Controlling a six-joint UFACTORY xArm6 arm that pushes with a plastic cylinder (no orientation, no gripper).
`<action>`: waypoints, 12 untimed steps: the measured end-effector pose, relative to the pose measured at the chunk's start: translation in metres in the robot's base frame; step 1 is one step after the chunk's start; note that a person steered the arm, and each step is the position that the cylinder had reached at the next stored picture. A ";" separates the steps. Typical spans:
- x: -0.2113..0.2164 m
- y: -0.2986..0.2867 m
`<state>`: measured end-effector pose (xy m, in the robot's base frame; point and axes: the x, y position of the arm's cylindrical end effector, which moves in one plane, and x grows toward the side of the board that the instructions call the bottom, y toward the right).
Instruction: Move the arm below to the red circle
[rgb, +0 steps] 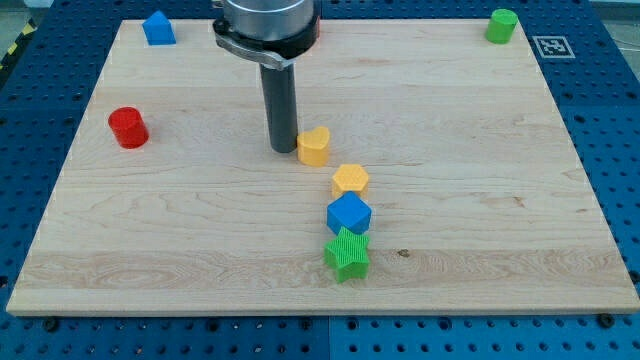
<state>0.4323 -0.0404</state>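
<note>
The red circle block (128, 128) stands near the left edge of the wooden board (480, 150). My tip (284, 149) rests on the board near its middle, well to the right of the red circle and slightly lower than it. A yellow block (314, 145) sits right against the tip's right side.
A yellow hexagon (350, 180), a blue block (348, 214) and a green star (347, 255) form a line running down from the tip's right. A blue triangular block (158, 28) is at the top left, a green block (502, 26) at the top right.
</note>
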 end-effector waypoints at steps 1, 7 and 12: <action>0.000 0.027; -0.016 0.019; 0.049 -0.159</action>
